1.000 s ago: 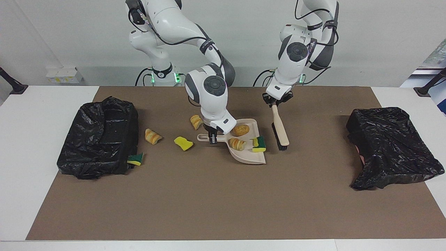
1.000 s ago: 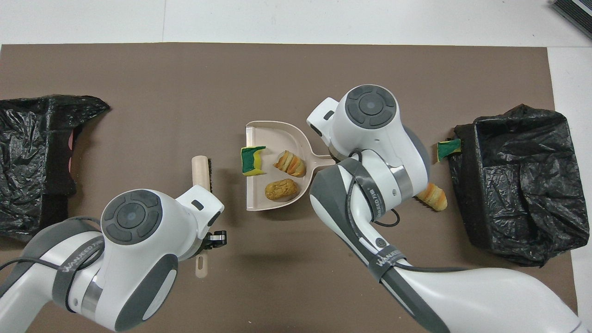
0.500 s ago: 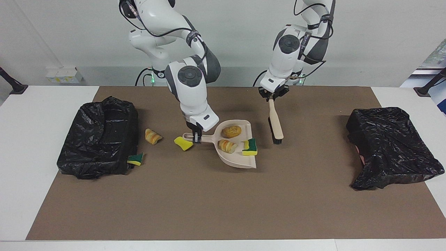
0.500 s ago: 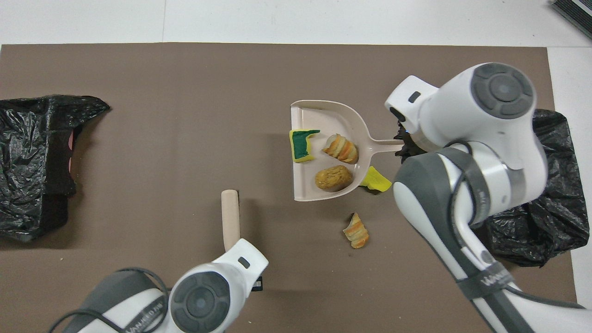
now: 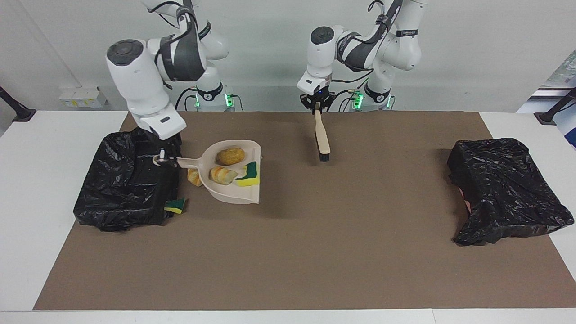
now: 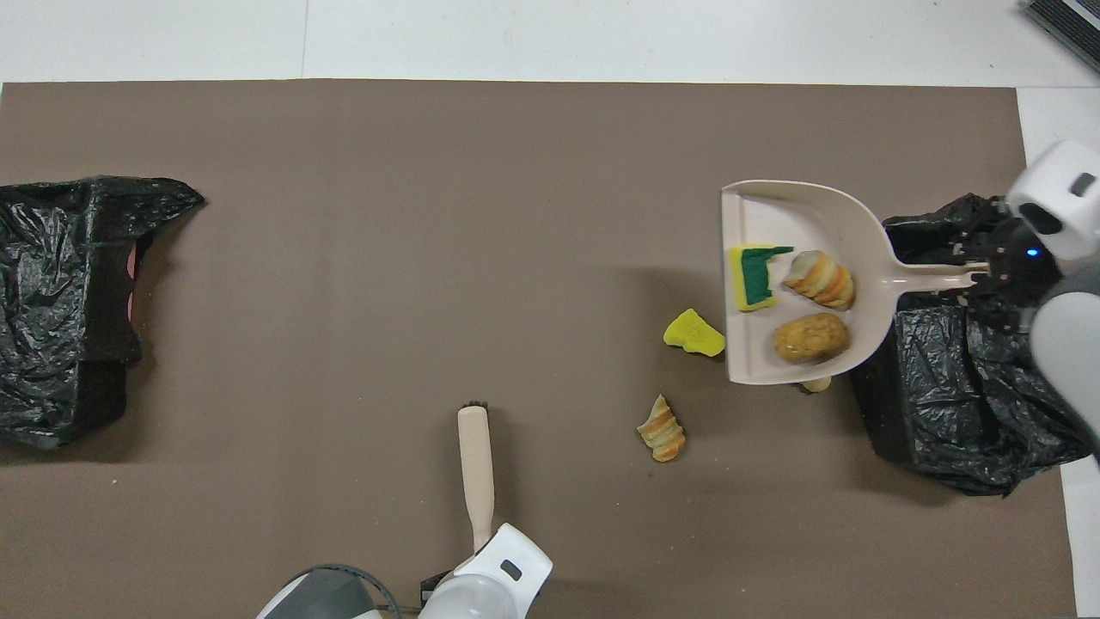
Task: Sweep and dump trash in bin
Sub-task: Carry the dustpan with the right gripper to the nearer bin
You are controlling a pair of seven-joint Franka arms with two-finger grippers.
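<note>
1. Right arm first: it comes in from its own end, elbow high and forearm angled down, so that the right gripper (image 5: 161, 157) hangs over the open black bin (image 5: 126, 180) at that end of the table, fingers pinched tight on the handle tip of the beige dustpan (image 5: 234, 193).
2. Raised off the mat, the dustpan sits roughly level, its pan over the brown mat (image 5: 288, 252) just beside the bin.
3. Left arm: it is folded back toward its base, its left gripper (image 5: 317, 105) pointing down and clamped on the handle end of one brush (image 5: 322, 140), which hangs with bristles lowest over the mat's robot-side edge.
4. Trash in the pan, three pieces: a round tan bun (image 5: 230, 156), a striped bread chunk (image 5: 222, 175) and a yellow-green sponge (image 5: 249, 175).
5. Trash on the mat: a plain yellow sponge bit (image 6: 693, 334) and a striped chunk (image 6: 662, 429) seen from overhead, a second striped chunk (image 5: 194, 177) partly under the pan, and a green-topped sponge (image 5: 175, 206) touching the bin's foot. That seems to make four loose pieces, seven in all, though the pan may be covering more.
6. Bins, two: the second black bin (image 5: 504, 189) lies at the left arm's end, well apart from everything else.
</note>
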